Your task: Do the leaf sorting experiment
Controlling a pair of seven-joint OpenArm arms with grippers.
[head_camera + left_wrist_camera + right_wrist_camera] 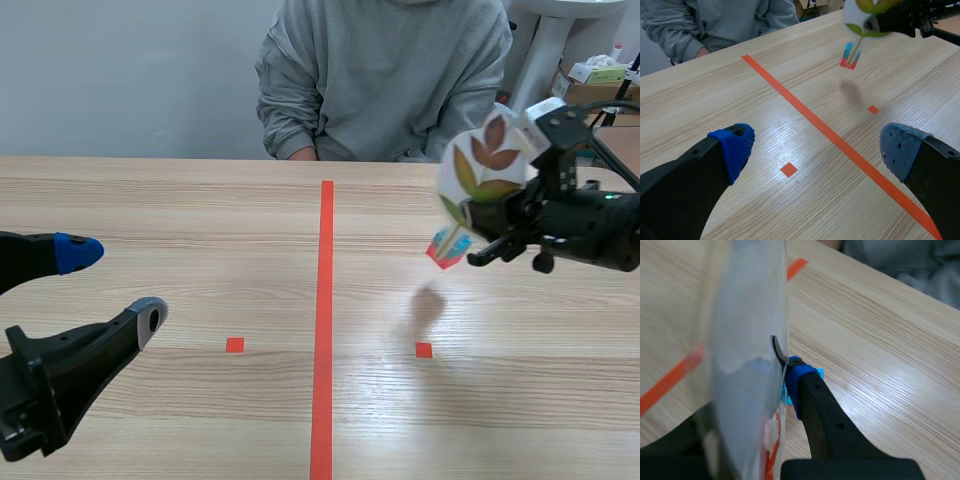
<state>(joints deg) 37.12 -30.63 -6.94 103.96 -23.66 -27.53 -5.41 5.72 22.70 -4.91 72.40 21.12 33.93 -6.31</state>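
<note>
The right gripper [497, 222] is clamped on a white leaf card [478, 160] printed with brown and green leaves, holding it in the air over the table's [180, 210] right side. The left gripper [115, 285] hangs near the table's near left corner, fingers wide apart. A person [385, 70] in grey sits at the far edge.

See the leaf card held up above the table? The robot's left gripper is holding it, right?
Not quite. The leaf card is held up above the table, but it is the right gripper that is holding it. The left gripper is open with nothing in it. The scene view shows this.
</note>
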